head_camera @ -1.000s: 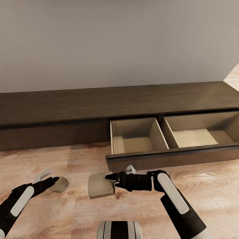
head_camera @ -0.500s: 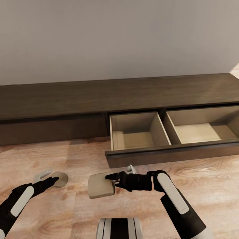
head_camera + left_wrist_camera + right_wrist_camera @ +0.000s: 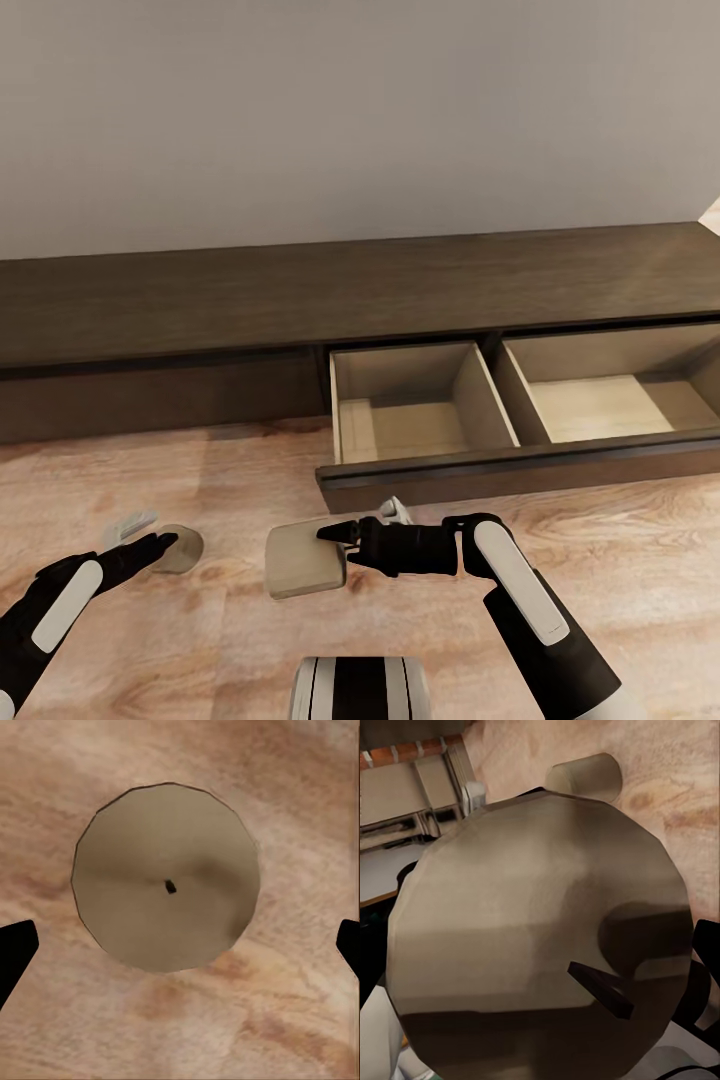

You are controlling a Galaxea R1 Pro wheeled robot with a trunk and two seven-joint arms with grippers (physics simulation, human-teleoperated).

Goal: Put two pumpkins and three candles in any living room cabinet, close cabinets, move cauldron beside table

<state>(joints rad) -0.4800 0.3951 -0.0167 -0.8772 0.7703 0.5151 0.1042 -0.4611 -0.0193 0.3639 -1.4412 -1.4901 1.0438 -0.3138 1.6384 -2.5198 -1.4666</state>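
1. My right gripper (image 3: 335, 535) is clenched on one candle (image 3: 303, 558), held near the cabinet (image 3: 420, 485).
2. My left gripper (image 3: 160, 542) hangs spread over the second candle (image 3: 178, 548), standing on the floor (image 3: 620, 540).
3. I count two candles; they look stiff, light and smooth, so I'd pinch the round sides.

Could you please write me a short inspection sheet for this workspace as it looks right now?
Surface: light wood-plank floor.
Job's things: cabinet with one drawer pulled out, both compartments bare; one candle in the right tool; another candle upright on the floor.
Clutter: nothing seen.
Grippers: right tool shut on a candle; left tool open above the floor candle.
Cables: nothing seen.
Surroundings: plain grey wall behind the cabinet.
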